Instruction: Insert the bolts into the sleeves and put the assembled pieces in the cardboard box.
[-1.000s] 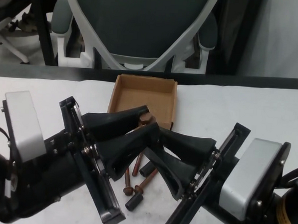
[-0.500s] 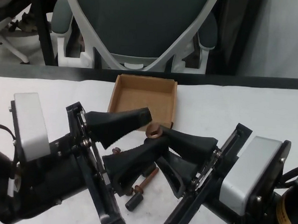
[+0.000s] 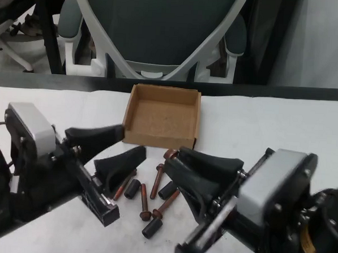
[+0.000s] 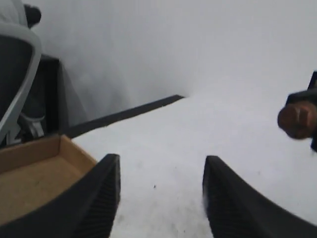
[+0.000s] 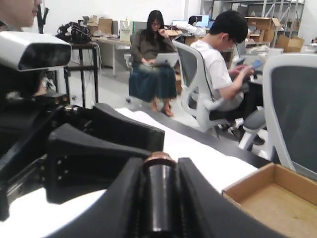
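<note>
Five bolts, four sleeves, one box

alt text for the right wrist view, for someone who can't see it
The right gripper is shut on a black sleeve with a copper bolt head at its end. Beyond it the left gripper stands open over the white bench, with a corner of the cardboard box to one side.

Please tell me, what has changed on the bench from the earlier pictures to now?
The left gripper opened, let go of the bolt and drew back to the left. The right gripper kept hold of the sleeve, with the bolt's head at its end. The cardboard box and the loose bolts and sleeves on the bench stayed in place.
</note>
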Available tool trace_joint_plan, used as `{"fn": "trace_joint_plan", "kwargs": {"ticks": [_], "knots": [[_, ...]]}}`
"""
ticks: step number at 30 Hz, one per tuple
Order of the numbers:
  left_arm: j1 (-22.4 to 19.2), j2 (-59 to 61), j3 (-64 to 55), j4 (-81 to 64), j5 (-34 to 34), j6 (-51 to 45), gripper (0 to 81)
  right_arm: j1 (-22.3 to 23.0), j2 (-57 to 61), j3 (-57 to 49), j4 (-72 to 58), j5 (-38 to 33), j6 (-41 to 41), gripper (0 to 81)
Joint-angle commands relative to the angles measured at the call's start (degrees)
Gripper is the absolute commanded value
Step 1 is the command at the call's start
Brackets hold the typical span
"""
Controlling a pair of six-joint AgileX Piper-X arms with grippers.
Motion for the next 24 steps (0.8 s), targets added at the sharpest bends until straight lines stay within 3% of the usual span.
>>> {"fn": "trace_joint_plan", "kwargs": {"ticks": [1,6,9,17,24], "knots": [[0.83,-0.18,-0.01,6.83,-0.18,2.33,39.9,-1.43,-0.40,-5.77,13.29,1.85,1.49,0.2],[0.83,-0.18,-0.01,10.62,-0.18,2.42,17.1,-5.40,-0.40,-18.92,39.70,1.58,1.71,0.2],[0.83,-0.18,-0.01,11.09,-0.18,1.90,9.9,-7.96,-0.40,-25.12,46.84,1.02,1.71,0.2],[0.83,-0.18,-0.01,11.05,0.64,1.01,8.5,-13.73,1.18,-33.52,55.91,-3.62,1.75,0.2],[0.83,-0.18,-0.01,11.05,0.65,1.01,8.5,-14.20,4.98,-34.19,54.91,-6.84,1.75,0.2]]}}
